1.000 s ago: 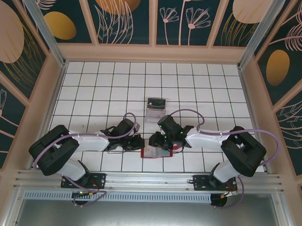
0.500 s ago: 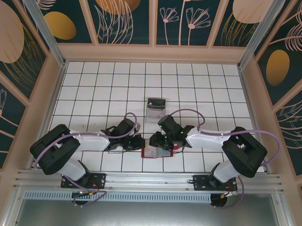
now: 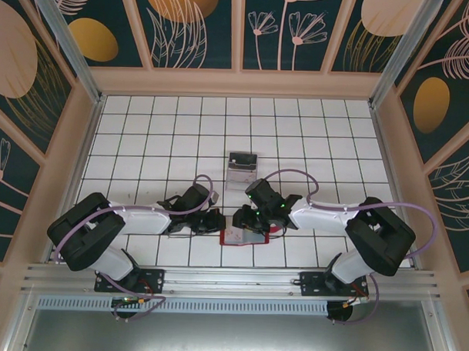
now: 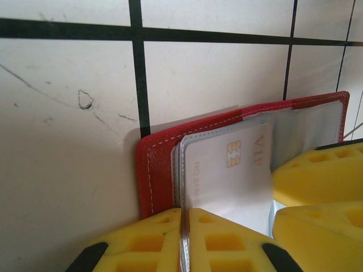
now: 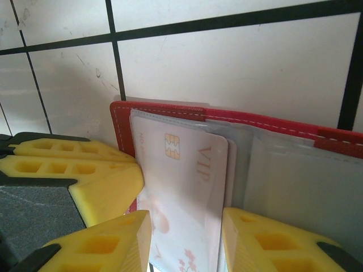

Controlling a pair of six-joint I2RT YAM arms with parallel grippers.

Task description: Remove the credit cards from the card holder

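Observation:
The red card holder lies open on the white tiles between the two arms. Its red cover and clear inner pockets face up. A white credit card with a gold chip and "VIP" sticks out of a pocket. My left gripper is shut on the thin edge of the holder's clear pocket leaves, at the holder's left end. My right gripper is part open over the card, just above the holder. A second card edge shows behind it.
A clear plastic box stands about two tiles beyond the holder, mid-table. The right gripper's yellow fingers sit close beside the left one's. Wooden walls ring the tiled floor.

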